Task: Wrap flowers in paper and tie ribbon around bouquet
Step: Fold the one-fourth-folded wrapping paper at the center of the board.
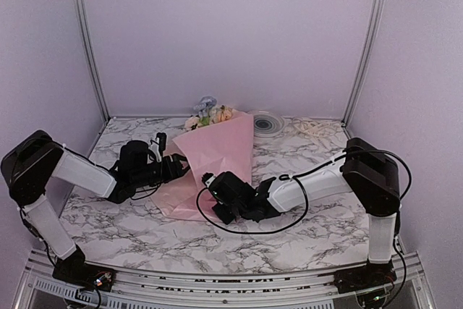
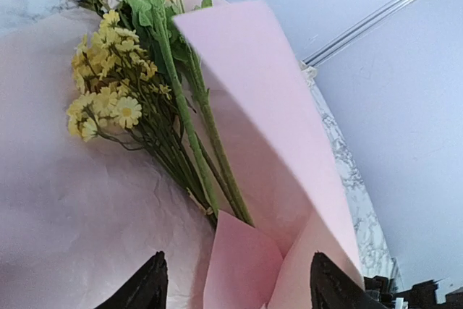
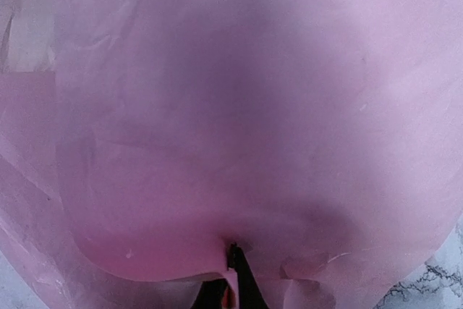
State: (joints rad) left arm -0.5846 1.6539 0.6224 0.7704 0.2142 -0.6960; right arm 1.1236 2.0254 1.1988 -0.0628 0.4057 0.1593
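Left wrist view: left claw [image 2: 239, 269] is gaping astride a fold of paper [image 2: 282, 142] beside flowers [image 2: 123, 85]; right claw [image 3: 233, 287] is pinching paper, fully closed.

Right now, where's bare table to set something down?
Front strip of table along the near edge, this side of the paper. Small far-left corner beside the flowers. Marble between ribbon and right arm. Crowded: centre, left tool and right tool at the paper; back right, plate and ribbon.
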